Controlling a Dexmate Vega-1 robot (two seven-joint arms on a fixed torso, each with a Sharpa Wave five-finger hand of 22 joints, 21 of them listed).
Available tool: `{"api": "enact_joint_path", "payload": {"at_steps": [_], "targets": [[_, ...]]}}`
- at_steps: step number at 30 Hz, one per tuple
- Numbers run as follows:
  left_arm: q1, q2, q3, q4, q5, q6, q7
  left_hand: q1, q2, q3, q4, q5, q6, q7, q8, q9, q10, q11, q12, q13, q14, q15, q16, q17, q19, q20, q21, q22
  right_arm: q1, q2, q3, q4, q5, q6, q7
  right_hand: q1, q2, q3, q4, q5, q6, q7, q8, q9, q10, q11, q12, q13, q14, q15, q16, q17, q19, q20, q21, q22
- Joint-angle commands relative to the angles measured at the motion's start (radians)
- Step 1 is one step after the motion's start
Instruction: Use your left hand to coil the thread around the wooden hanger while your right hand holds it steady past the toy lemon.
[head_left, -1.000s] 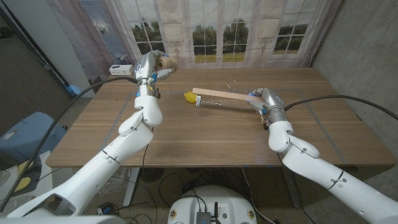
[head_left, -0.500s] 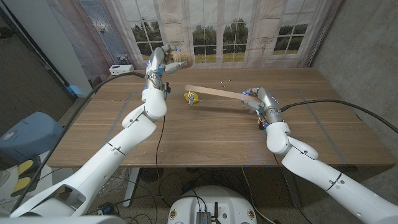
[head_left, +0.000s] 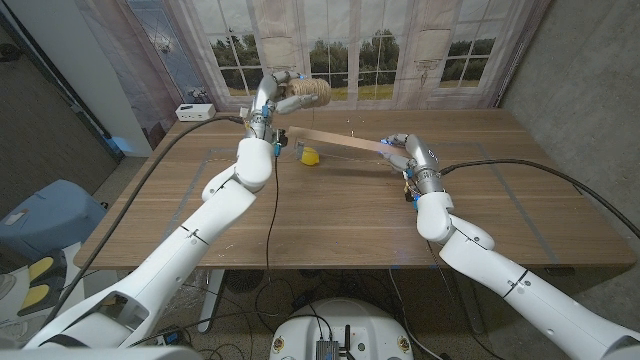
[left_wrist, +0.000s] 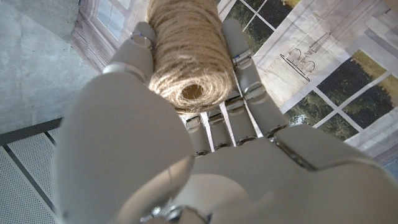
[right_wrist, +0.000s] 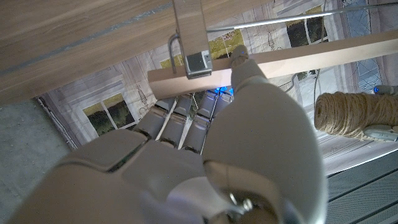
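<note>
Here, running left to right, is what we see.
White box: a small white box with a cable (head_left: 194, 111) sits at the wooden table's (head_left: 330, 220) far left corner.
Left hand: our left hand (head_left: 277, 88) is raised over the far left part of the table, fingers wrapped round a fat spool of tan jute thread (head_left: 304, 94); in the left wrist view the fingers (left_wrist: 244, 68) flank the spool (left_wrist: 186, 56) on both sides.
Lemon: the small yellow toy lemon (head_left: 311, 155) lies on the table just beside the left forearm, under the hanger's left end.
Hanger: the long pale wooden hanger (head_left: 335, 142) slants from above the lemon towards the right hand, lifted off the table near its far edge; we cannot tell whether thread is wound on it.
Right hand: our right hand (head_left: 399, 153) grips the hanger's right end; the right wrist view shows fingers (right_wrist: 245, 65) closed over the bar (right_wrist: 323, 53) beside a metal clip (right_wrist: 196, 62).
</note>
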Motion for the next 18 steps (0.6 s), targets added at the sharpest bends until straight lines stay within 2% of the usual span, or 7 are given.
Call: {"api": "enact_joint_path", "payload": {"at_steps": [1,12,18], "targets": [[0.020,0.001,-0.010,-0.051,-0.110,-0.038,-0.062,0.259,0.264,0.012,0.014,0.006,0.080,0.074,0.006,0.061,0.059,-0.049,0.051,0.127,0.172,-0.242,-0.003,0.000,0.006,-0.050,0.008,0.003,0.059,0.059,-0.051,0.069,-0.107,-0.073,-0.044,0.031,0.037,0.002,0.003,0.005,0.090,-0.036,0.010,0.043,0.007,-0.002,0.005,0.004,0.000,-0.176,-0.007,0.006,0.005,0.002,0.005,0.004],[0.067,0.031,-0.038,-0.140,-0.210,0.014,-0.103,0.259,0.263,0.014,0.014,0.008,0.076,0.076,0.006,0.066,0.055,-0.045,0.052,0.130,0.180,-0.242,-0.011,-0.004,0.010,-0.050,0.014,0.003,0.096,0.114,-0.082,0.161,-0.153,-0.118,-0.118,0.035,0.037,0.000,0.002,0.006,0.091,-0.037,0.012,0.043,0.007,-0.003,0.003,0.003,-0.001,-0.178,-0.009,0.007,0.006,0.001,0.007,0.004],[0.109,0.055,-0.071,-0.193,-0.301,0.055,-0.130,0.259,0.263,0.016,0.013,0.010,0.075,0.076,0.005,0.068,0.056,-0.045,0.052,0.130,0.183,-0.243,-0.015,-0.006,0.013,-0.049,0.017,0.003,0.107,0.159,-0.087,0.217,-0.181,-0.120,-0.221,0.037,0.036,-0.002,0.001,0.006,0.092,-0.038,0.013,0.043,0.009,-0.003,0.003,0.002,-0.003,-0.178,-0.010,0.008,0.006,0.000,0.008,0.004]]}}
